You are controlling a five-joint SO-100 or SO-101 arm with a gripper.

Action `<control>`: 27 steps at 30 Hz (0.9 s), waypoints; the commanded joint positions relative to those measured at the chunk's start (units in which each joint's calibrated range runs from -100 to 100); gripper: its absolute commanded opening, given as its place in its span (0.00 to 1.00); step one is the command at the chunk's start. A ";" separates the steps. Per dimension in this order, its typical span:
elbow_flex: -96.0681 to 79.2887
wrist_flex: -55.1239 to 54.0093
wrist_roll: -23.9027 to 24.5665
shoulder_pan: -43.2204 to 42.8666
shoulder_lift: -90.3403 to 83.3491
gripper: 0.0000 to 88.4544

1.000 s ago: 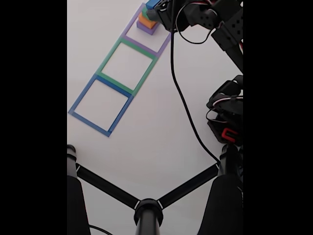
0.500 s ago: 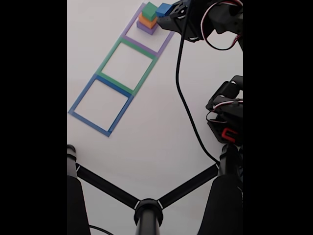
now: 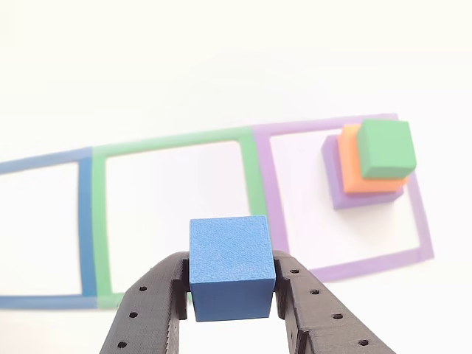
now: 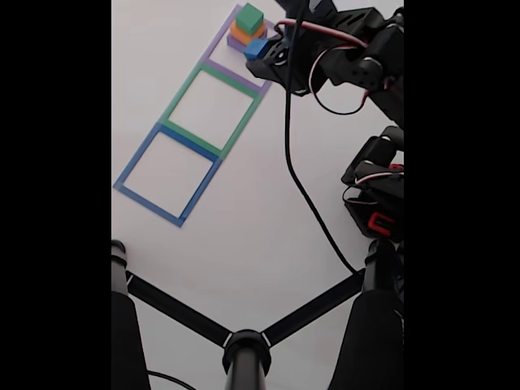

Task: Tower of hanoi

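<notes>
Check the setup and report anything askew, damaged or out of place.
Nothing stands out. The gripper holds the blue block squarely. The green block, orange block and purple block sit stacked, pushed toward a corner of the purple outline rather than centred.

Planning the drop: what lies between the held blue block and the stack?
In the other view, just bare table and purple outline separate the blue block from the stack.
</notes>
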State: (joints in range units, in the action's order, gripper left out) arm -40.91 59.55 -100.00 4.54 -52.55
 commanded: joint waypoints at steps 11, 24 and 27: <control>-35.38 -63.15 0.00 -6.64 16.10 0.02; -36.01 -105.08 0.00 -6.95 51.03 0.02; -35.92 -110.18 0.00 -7.17 55.76 0.02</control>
State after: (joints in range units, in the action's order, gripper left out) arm -77.11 -43.74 -99.41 -1.92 -0.13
